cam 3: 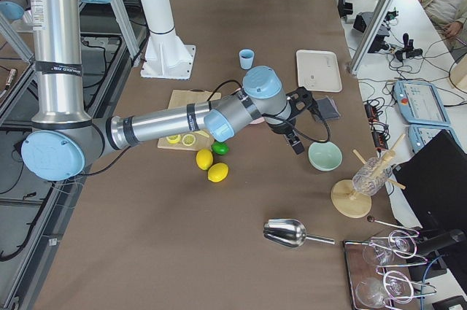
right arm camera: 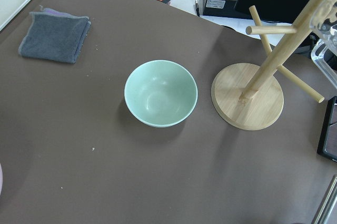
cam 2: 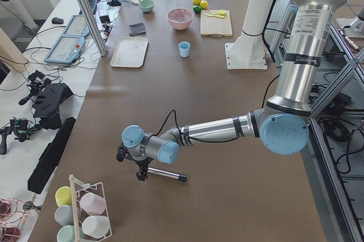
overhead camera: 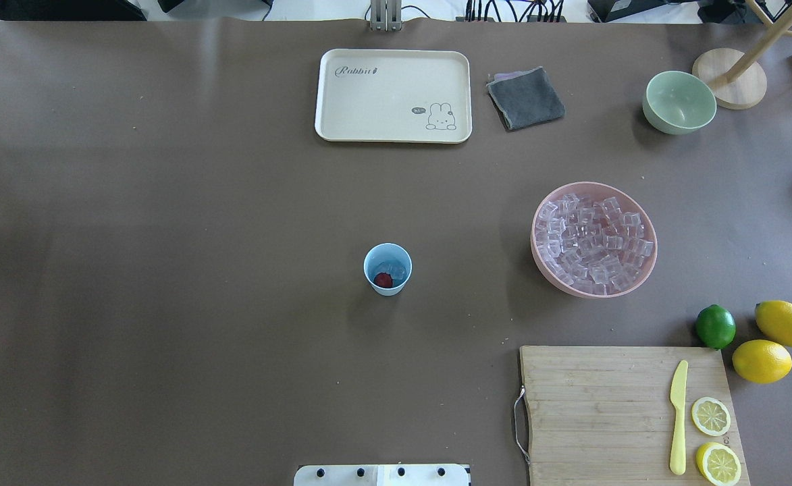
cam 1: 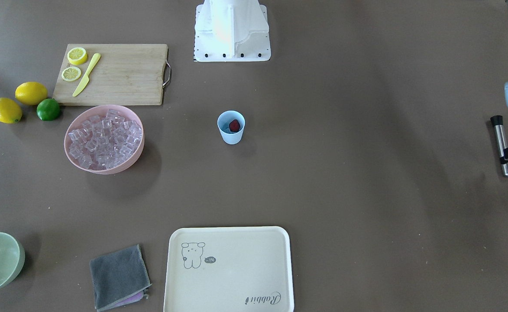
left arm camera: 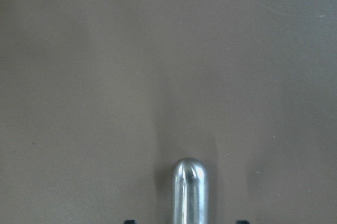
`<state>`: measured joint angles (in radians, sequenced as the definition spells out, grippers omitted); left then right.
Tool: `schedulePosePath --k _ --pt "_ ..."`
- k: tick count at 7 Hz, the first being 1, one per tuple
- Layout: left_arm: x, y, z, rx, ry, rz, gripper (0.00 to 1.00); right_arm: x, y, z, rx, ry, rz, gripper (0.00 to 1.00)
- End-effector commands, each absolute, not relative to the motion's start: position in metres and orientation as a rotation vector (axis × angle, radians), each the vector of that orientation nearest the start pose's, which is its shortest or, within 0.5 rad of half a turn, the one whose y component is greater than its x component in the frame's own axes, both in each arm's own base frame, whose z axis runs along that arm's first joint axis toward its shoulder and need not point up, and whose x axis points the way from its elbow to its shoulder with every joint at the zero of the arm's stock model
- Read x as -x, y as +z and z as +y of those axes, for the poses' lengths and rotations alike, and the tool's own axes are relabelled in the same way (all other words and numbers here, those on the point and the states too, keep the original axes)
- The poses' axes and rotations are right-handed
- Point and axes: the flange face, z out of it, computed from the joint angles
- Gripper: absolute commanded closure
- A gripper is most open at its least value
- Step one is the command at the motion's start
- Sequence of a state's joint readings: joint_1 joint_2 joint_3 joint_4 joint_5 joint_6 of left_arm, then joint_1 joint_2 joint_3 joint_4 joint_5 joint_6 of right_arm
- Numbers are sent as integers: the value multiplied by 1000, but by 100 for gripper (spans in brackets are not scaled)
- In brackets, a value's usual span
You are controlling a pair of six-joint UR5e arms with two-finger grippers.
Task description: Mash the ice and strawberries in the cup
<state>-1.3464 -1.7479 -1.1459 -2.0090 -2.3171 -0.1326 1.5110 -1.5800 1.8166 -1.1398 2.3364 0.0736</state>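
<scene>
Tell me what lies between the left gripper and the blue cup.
Nothing. In the front-facing view, only bare brown table stretches between the left gripper, at the metal muddler, and the cup.

Left hand [cam 2: 141, 173] hangs low, fingers spread; right hand [cam 3: 295, 141] hovers, arm outstretched.

overhead and front cameras face each other over the table [overhead camera: 166, 270] — both steeply down, sharing the cup [overhead camera: 388, 289] mid-frame.

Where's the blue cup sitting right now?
In the overhead view the cup stands alone mid-table, straight ahead of the robot's base, with the pink bowl off to its right.
</scene>
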Motion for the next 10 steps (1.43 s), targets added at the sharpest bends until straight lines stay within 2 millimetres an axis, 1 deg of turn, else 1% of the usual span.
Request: schedulePosePath --k 1,2,3,4,5,6,7,8,9,10 --pt "-27 667 -582 -75 97 768 2 -32 494 -503 -566 -241 -777 0" --pt "-22 649 -586 -95 93 771 2 -13 503 -505 -538 -266 -770 0" --pt "-13 620 -595 -135 91 798 2 3 506 -514 -495 -272 -737 0" --pt "-4 598 -602 -157 85 830 2 19 499 -533 -435 -278 -736 0" --pt "4 576 -612 -198 85 833 2 29 503 -544 -398 -280 -727 0" --pt "19 548 -628 -240 73 836 2 36 504 -553 -390 -285 -723 0" --pt "20 526 -632 -246 74 836 2 34 506 -568 -386 -274 -722 0" --pt "21 498 -633 -292 89 842 2 11 505 -570 -371 -230 -720 0" --pt "20 472 -640 -275 17 852 2 1 496 -579 -335 -196 -717 0" --pt "17 470 -641 -262 -1 856 2 -21 493 -576 -341 -185 -709 0"
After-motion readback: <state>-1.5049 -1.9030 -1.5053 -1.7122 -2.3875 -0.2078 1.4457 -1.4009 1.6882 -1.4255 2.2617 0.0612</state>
